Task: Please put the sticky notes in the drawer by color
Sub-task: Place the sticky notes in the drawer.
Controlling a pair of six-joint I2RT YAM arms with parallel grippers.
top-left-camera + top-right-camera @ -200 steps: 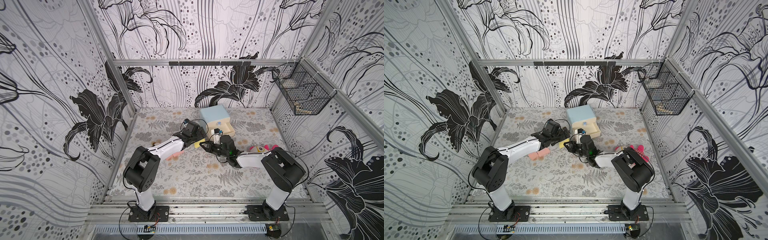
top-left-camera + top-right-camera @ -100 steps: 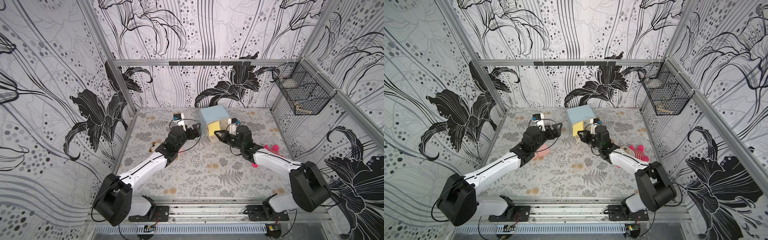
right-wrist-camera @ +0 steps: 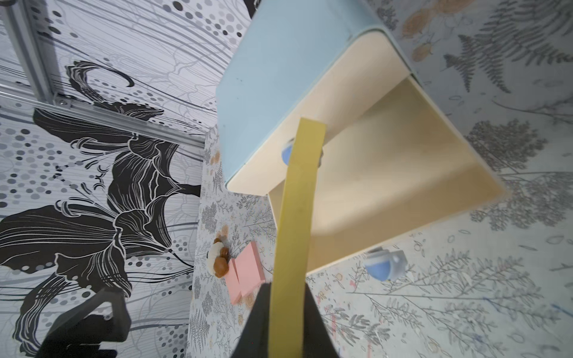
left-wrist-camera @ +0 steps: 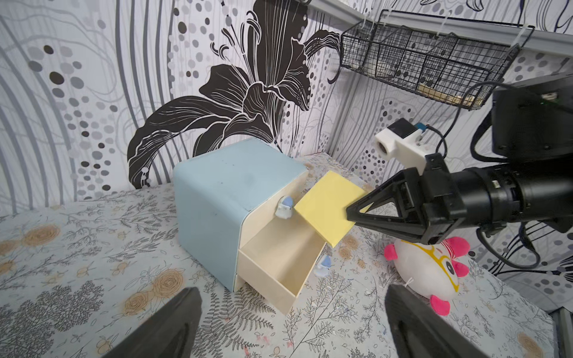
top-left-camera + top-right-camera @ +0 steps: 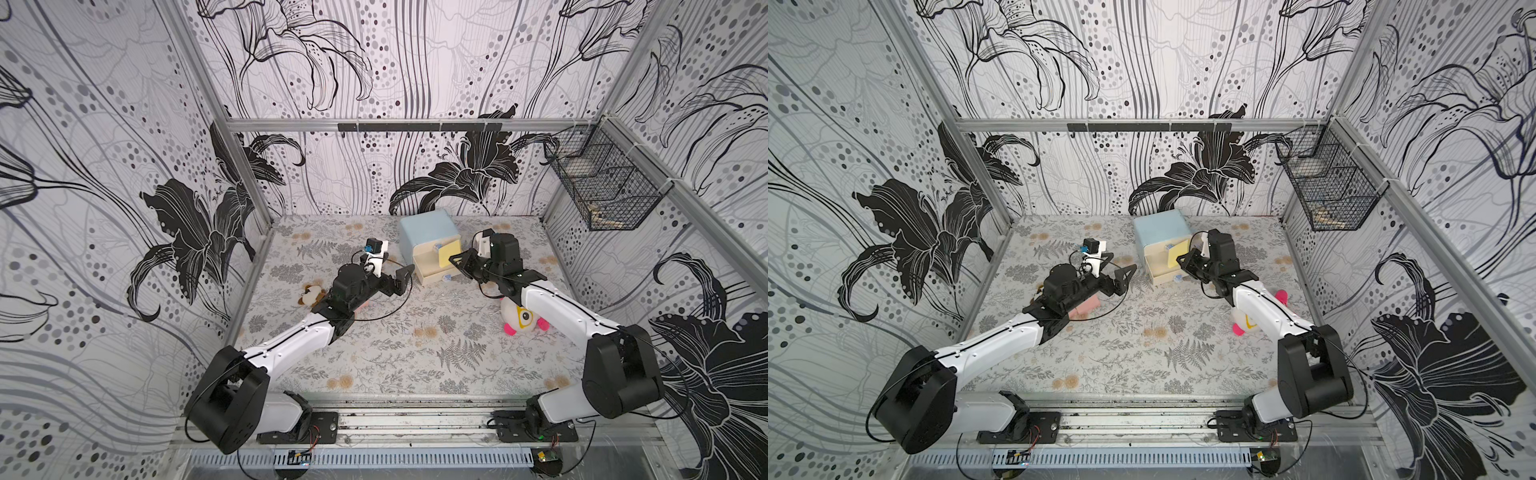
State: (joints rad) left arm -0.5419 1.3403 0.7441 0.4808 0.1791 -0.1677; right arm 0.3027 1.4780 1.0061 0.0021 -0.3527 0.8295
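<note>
right fingers (image 4: 390, 231) clenched on yellow pad (image 4: 328, 204), drawer (image 4: 263, 279) open just below; left fingers (image 4: 173, 325) released. pad may snag knob (image 4: 284, 209) ahead, miss drawer.

**Where things sat on the tabletop**

The drawer chest (image 5: 424, 232) stood at the back of the tabletop (image 5: 395, 353), about in the middle, near the back wall. A lower drawer (image 4: 279, 263) was pulled out toward the front. The right jaws held a sticky note (image 4: 328, 207) over that open drawer, just beside the top knob (image 4: 284, 208). A big soft toy (image 5: 519, 322) lay right of the chest and nearer the front, partly under the right arm (image 5: 557, 307). A small soft toy (image 5: 309, 294) lay on the left side. Two more sticky notes (image 3: 246, 272) lay just beside it, under the left arm (image 5: 291, 340). The left jaws were left of the chest, apart from it. A wire basket (image 5: 602, 191) hung on the right wall, above the tabletop.
</note>
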